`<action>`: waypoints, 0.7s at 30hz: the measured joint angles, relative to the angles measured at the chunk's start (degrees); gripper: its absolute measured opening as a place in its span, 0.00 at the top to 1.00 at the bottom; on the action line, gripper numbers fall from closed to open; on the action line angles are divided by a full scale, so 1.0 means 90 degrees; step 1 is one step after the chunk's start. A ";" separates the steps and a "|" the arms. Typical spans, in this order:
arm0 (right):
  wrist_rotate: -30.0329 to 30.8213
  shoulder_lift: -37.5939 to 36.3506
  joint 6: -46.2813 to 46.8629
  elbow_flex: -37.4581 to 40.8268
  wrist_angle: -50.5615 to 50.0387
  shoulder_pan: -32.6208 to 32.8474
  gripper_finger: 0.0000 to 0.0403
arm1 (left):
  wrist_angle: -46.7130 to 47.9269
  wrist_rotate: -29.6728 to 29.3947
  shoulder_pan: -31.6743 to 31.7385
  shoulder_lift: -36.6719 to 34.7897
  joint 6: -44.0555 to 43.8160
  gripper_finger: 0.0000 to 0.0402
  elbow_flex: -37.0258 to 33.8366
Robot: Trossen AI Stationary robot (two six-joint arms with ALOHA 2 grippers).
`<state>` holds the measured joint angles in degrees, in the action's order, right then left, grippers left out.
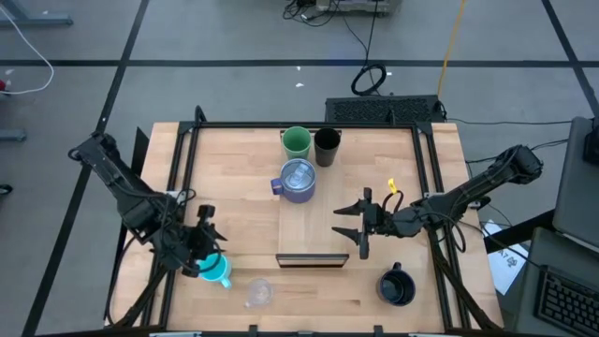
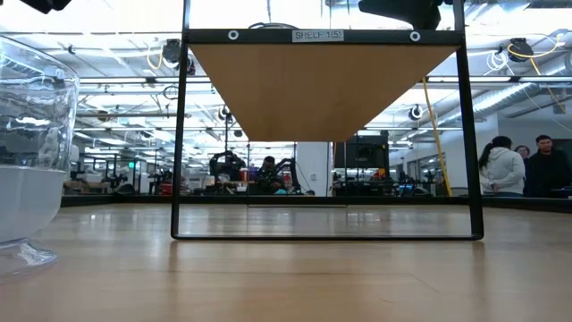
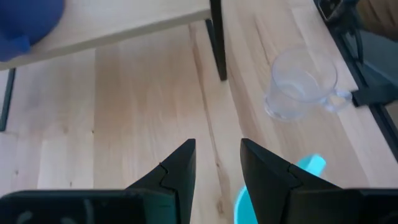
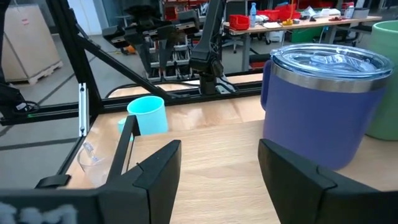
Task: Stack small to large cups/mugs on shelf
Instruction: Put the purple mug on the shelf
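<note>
My left gripper (image 1: 208,245) hangs off the shelf's left side near its front corner, fingers (image 3: 177,168) apart with nothing between them. The cyan mug (image 1: 217,270) sits just below and beside my fingertips; I cannot tell whether a finger touches its rim. It looks like light plastic or enamel, stiff enough to pinch across the wall, and I judge the rim opposite the handle the safest place to take it, since the handle would twist in my grip.

Just beyond it, nearer the shelf's front edge, stands the clear glass (image 1: 258,292). That one I judge fragile and slippery; I would close gently over its wall, well down from the lip.

My right gripper (image 1: 360,229) hovers over the shelf's right edge, fingers spread wide and empty. Ahead of it on the shelf (image 1: 314,225) stands the lavender mug (image 1: 299,181) with a clear lid and a steel band; it looks insulated, so heavier and rigid, with a smooth wall that could slide. Behind it, at the shelf's far end, the green cup (image 1: 297,142) and the black tumbler (image 1: 327,147) stand side by side, both slim and likely light.

The wide black mug (image 1: 397,286) waits off the shelf's front right corner on the table (image 1: 234,168), probably ceramic and weighty.
</note>
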<state>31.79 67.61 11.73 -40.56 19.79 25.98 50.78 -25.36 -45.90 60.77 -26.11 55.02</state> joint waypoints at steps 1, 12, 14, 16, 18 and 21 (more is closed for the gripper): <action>0.0000 0.0000 -0.0051 0.0000 0.0000 0.0000 0.49 | 0.0051 0.0030 0.0001 0.0000 0.0002 0.68 0.0000; -0.0002 0.0000 -0.0408 0.0000 -0.0017 0.0000 0.49 | 0.0504 0.0154 0.0001 0.0000 0.0223 0.68 0.0642; -0.0002 0.0000 -0.0405 0.0000 -0.0057 0.0000 0.49 | 0.0737 0.0160 0.0001 0.0025 0.0197 0.68 0.0785; -0.0002 0.0000 -0.0397 0.0000 -0.0161 0.0000 0.49 | 0.1021 0.0198 0.0001 0.0126 0.0162 0.68 0.0956; -0.0002 0.0000 -0.0386 0.0002 -0.0258 0.0000 0.49 | 0.1389 0.0313 0.0001 0.0293 0.0048 0.68 0.1170; -0.0002 0.0000 -0.0386 0.0002 -0.0289 0.0000 0.49 | 0.1912 0.0337 0.0001 0.0634 -0.0106 0.68 0.1547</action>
<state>31.77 67.61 8.25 -40.53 17.19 25.98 67.99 -22.32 -45.89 66.48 -27.07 68.95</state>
